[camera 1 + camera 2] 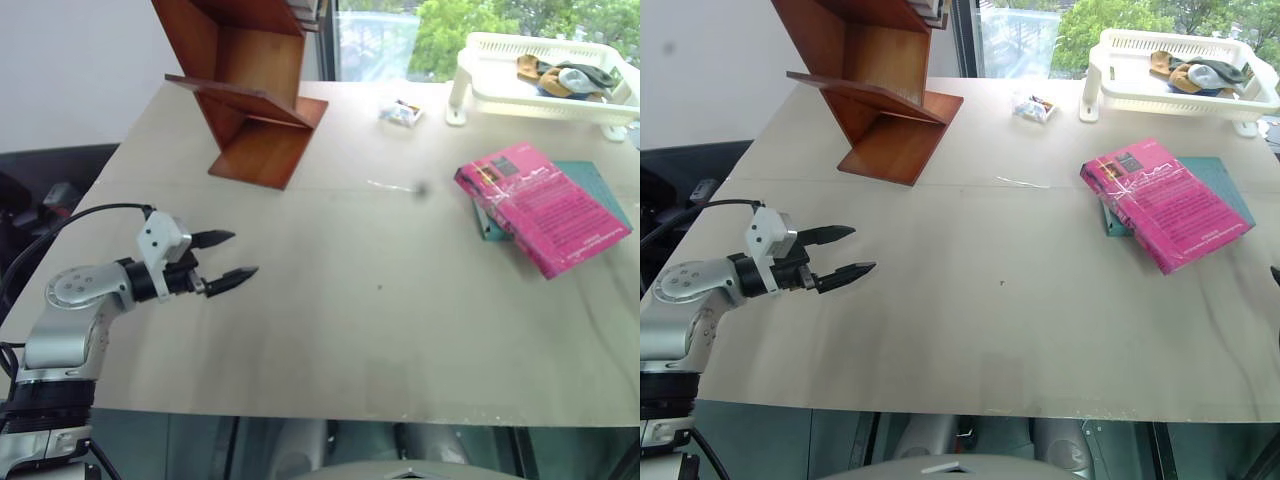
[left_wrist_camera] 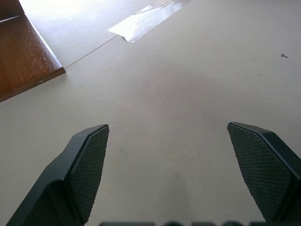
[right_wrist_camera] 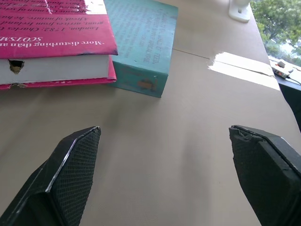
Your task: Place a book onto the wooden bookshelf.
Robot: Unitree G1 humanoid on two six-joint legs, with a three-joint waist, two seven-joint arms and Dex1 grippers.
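The pink book lies flat at the table's right side, resting partly on a teal book. At the back left stands the wooden bookshelf, its slanted boards on a square base. My left gripper hovers open over the front left of the table, empty, well short of the shelf; a corner of the bookshelf base shows past its fingers. My right gripper is open and empty, low over the table, a short way from the book and the teal book.
A white basket tray holding cloth-like items stands at the back right. A small packet lies between it and the shelf. A strip of clear tape sticks to the table's middle. The table's front edge runs just below my left arm.
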